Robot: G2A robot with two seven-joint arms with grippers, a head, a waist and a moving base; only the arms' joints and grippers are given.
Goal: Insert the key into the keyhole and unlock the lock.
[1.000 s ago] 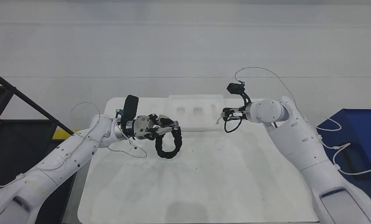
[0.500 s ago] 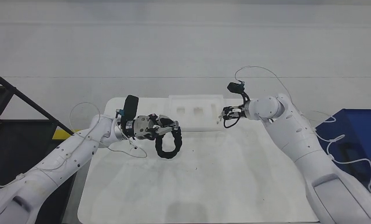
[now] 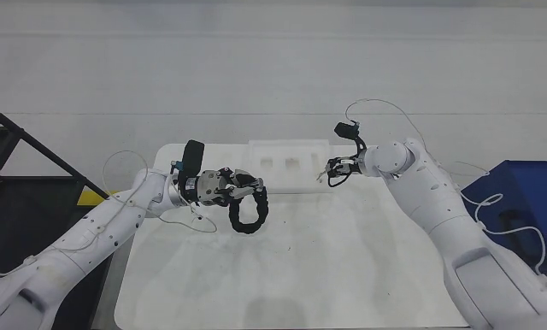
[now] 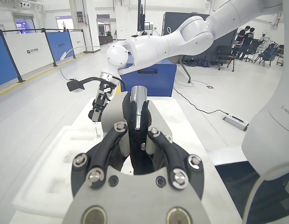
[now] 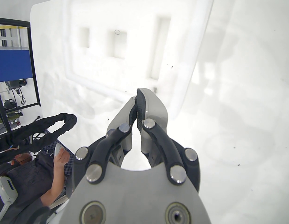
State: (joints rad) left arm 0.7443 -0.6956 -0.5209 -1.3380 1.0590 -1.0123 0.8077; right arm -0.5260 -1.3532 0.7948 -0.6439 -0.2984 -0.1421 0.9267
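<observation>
The lock (image 3: 249, 212) is a black cable loop with a chrome cylinder end (image 4: 137, 103). My left gripper (image 3: 234, 191) is shut on it and holds it above the table's left half; the cylinder stands up between the fingers (image 4: 156, 120). The loop (image 5: 53, 122) hangs in the air. My right gripper (image 3: 326, 173) is shut (image 5: 137, 95) over the right end of the white foam tray (image 3: 289, 150). A thin metal key (image 4: 96, 130) hangs below the right gripper (image 4: 95, 117), apart from the lock.
The foam tray (image 5: 66, 47) has several recesses, and a small ring (image 5: 117, 32) lies in one. The white table (image 3: 342, 270) stretches in front of it. A blue bin (image 3: 513, 193) stands off the right edge and a black frame (image 3: 34, 150) off the left.
The right arm's wrist has turned a little and its gripper has shifted slightly toward the tray's end. The left arm and the lock have not moved.
</observation>
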